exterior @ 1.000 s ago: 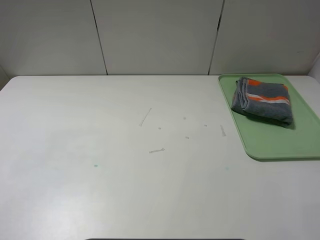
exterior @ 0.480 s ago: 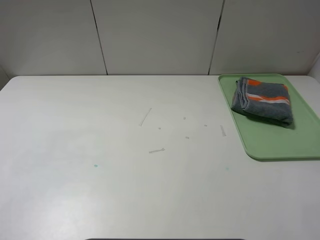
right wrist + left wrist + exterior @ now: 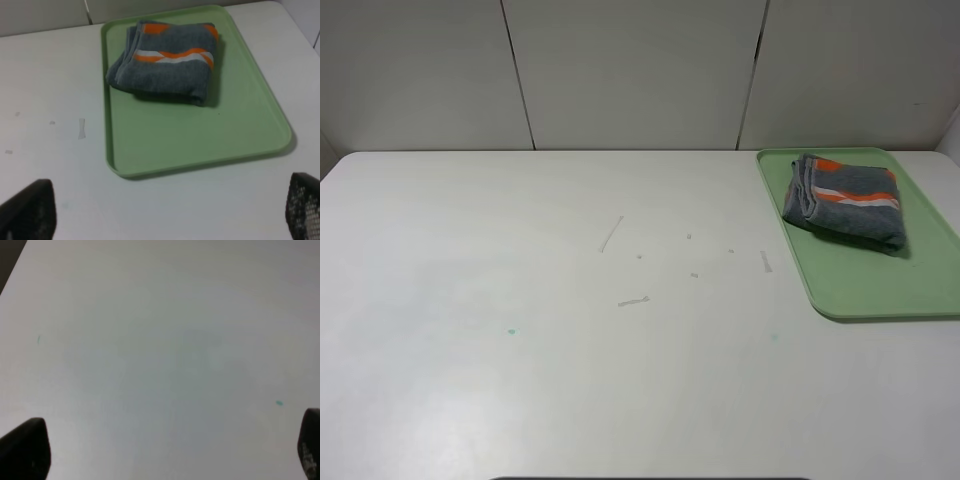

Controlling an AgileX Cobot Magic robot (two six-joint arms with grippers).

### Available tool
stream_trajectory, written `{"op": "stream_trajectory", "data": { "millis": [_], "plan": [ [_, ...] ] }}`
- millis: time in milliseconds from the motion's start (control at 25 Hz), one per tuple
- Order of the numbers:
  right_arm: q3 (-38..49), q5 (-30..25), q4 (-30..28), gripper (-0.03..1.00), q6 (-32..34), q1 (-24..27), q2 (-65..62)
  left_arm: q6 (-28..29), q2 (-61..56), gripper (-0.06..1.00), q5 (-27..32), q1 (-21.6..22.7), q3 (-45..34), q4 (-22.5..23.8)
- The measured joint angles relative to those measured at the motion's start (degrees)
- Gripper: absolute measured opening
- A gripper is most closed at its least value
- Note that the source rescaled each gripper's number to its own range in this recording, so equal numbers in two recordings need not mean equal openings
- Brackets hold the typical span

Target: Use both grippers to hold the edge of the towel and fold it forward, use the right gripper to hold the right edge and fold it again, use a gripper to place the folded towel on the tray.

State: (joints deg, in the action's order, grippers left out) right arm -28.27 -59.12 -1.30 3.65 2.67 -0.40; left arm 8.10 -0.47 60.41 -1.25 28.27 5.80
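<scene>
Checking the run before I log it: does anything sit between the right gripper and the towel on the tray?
Nothing visible does. The folded towel already lies on the green tray, and only bare tray and table lie between it and the right gripper, whose jaws are spread wide.

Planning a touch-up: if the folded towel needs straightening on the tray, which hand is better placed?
Right. Its wrist view faces the towel on the tray; the left hand sees only bare table.

White table with faint marks; pale panelled wall behind.
</scene>
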Motion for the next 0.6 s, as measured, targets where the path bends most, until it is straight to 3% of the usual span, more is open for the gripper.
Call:
{"op": "stream_trajectory", "data": {
  "millis": [600],
  "plan": [
    [0.0,0.1,0.0,1.00,0.0,0.0,0.0,0.0,0.0,1.00,0.0,0.0,0.0,0.0]
  ]
}}
